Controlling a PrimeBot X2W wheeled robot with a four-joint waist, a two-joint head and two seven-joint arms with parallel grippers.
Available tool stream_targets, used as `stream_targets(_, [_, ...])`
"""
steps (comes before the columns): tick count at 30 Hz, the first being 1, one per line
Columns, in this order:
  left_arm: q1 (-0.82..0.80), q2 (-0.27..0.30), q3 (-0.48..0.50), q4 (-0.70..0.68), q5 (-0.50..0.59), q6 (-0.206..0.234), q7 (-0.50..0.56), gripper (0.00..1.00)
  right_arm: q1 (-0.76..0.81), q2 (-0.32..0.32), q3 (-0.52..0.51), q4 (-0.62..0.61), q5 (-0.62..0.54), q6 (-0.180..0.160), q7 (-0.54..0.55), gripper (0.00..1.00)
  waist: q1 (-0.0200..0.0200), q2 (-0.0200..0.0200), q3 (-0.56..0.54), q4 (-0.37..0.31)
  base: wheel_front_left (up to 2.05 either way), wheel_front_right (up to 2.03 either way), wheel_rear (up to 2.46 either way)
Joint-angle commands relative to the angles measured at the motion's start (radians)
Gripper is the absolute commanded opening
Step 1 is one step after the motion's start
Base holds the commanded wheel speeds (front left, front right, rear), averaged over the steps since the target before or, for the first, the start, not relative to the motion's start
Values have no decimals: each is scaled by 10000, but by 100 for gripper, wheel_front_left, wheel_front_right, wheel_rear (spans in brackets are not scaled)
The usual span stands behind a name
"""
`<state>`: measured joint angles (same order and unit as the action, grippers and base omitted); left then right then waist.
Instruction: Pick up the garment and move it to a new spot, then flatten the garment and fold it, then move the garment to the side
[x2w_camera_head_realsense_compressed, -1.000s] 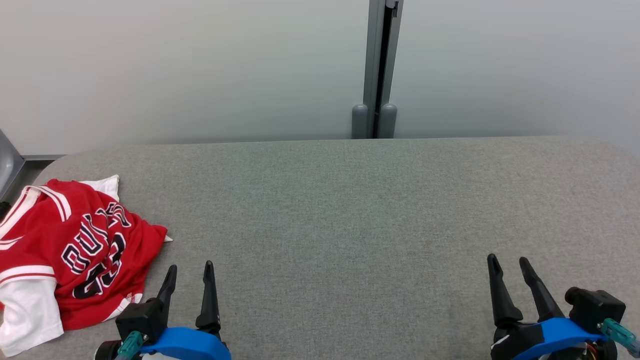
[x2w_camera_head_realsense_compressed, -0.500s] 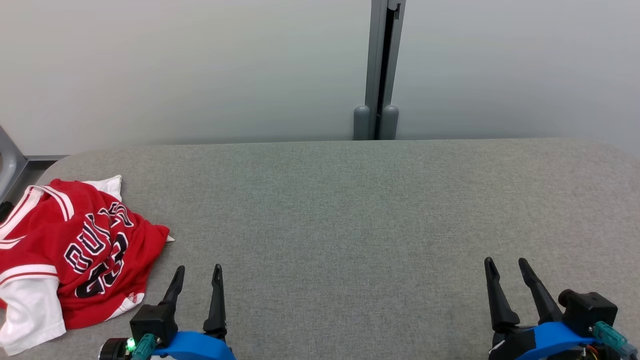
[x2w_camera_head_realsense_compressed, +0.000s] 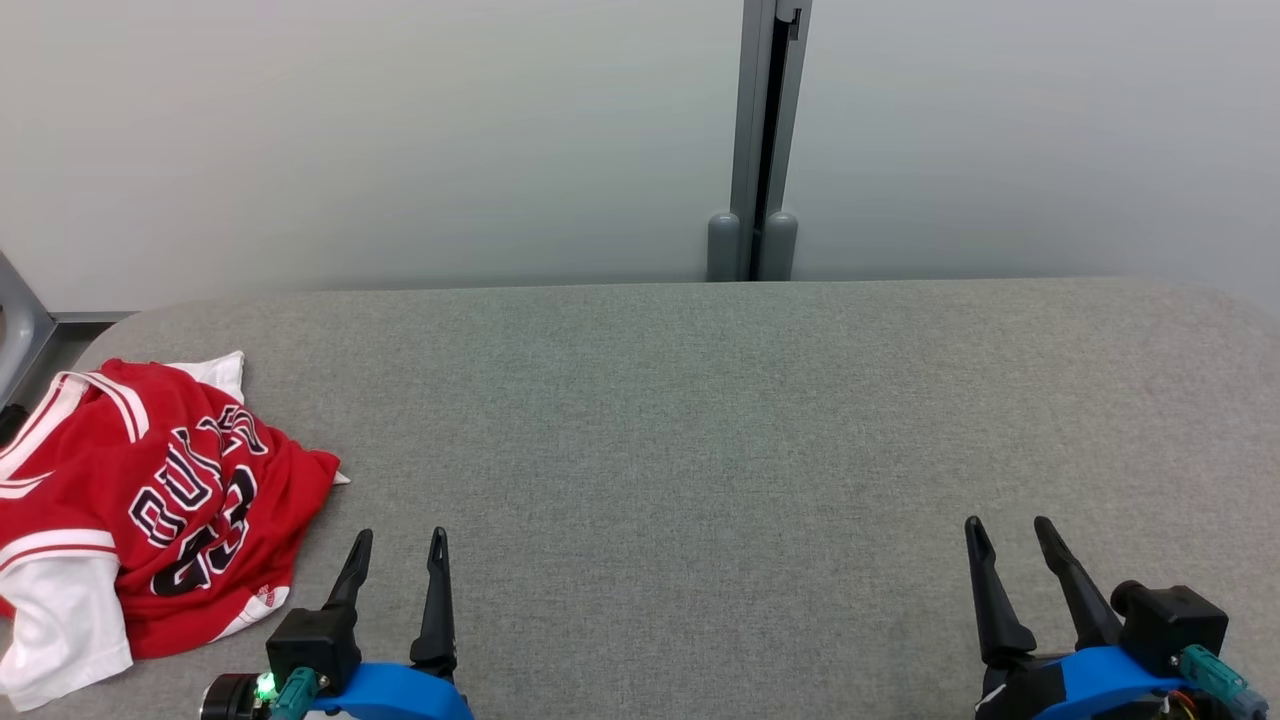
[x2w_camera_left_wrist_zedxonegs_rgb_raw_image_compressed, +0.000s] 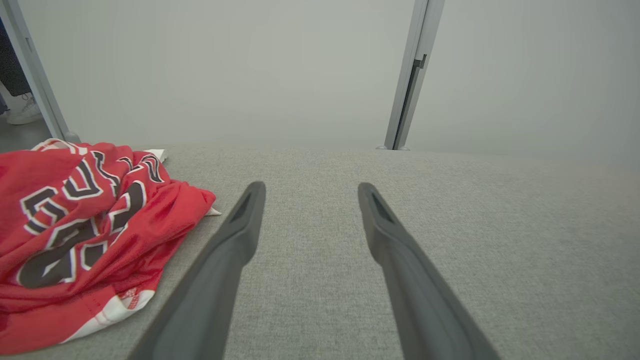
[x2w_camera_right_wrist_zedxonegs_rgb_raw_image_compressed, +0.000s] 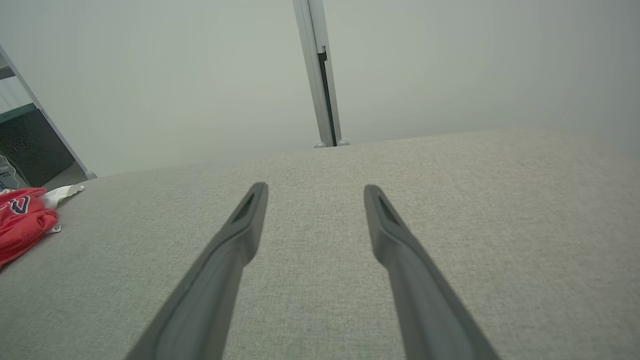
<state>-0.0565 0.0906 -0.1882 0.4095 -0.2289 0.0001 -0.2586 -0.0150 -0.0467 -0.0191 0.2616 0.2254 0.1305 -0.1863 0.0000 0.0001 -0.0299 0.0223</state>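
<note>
Head view has the red jersey (x2w_camera_head_realsense_compressed: 150, 500) lying crumpled at the left end of the grey worktop (x2w_camera_head_realsense_compressed: 700, 430), a white sleeve (x2w_camera_head_realsense_compressed: 60, 620) poking out on the near side. Just right of it the left jaws sit spread wide, gripping nothing and clear of the cloth. Well apart at the lower right, the right jaws hover equally wide and empty.
</note>
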Motion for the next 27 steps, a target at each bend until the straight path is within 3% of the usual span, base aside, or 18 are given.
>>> stream_targets(1, [-25,40,-23,-40,-61,47,-51,100,170,-66,-24,-26,11,4,-47,100,0,-1,-5,15,0,0,0])
stream_targets(11, [-124,81,-101,-65,-72,106,-49,100,435,-60,-185,-108,-22,4,-36,100,0,-1,-64,849,0,0,0])
stream_targets(27, [40,254,36,-434,-236,339,-62,100,298,-58,-91,-277,3,4,-79,100,0,-1,108,4276,0,0,0])
